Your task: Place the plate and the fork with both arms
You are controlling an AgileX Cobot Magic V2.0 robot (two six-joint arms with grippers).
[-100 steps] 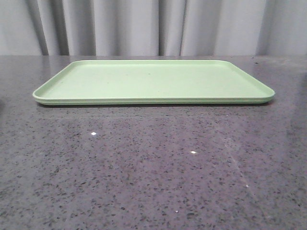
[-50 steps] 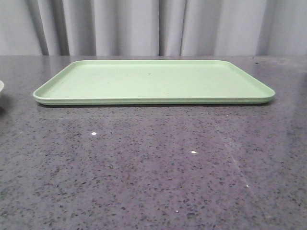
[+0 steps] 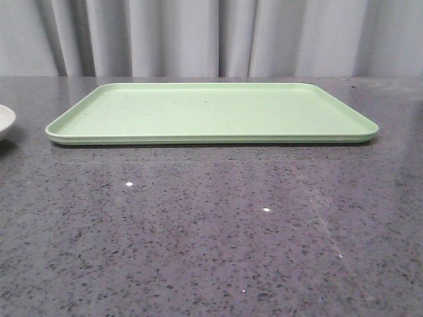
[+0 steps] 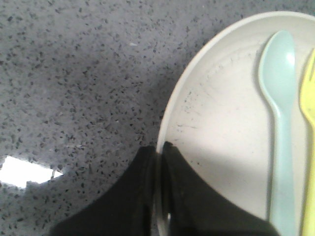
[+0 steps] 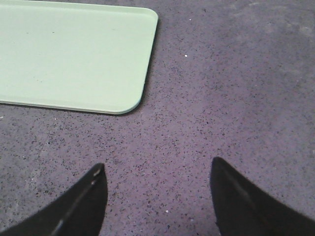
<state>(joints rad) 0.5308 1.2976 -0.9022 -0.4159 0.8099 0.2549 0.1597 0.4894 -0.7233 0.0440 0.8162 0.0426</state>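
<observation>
One plate [image 4: 231, 142] rim pinched by left pincer [image 4: 160, 189], fork [image 4: 310, 147] aboard | tray [image 3: 211, 112] lies rightward | right pincer [image 5: 157, 196] spread, idle

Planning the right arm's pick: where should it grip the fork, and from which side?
The fork lies flat in the plate, beside the spoon, while the left gripper pinches the rim. Probably grip the handle from above, fingers straddling its width. The spoon side looks tight. Only one edge of the fork shows, so confirm its free side first.
</observation>
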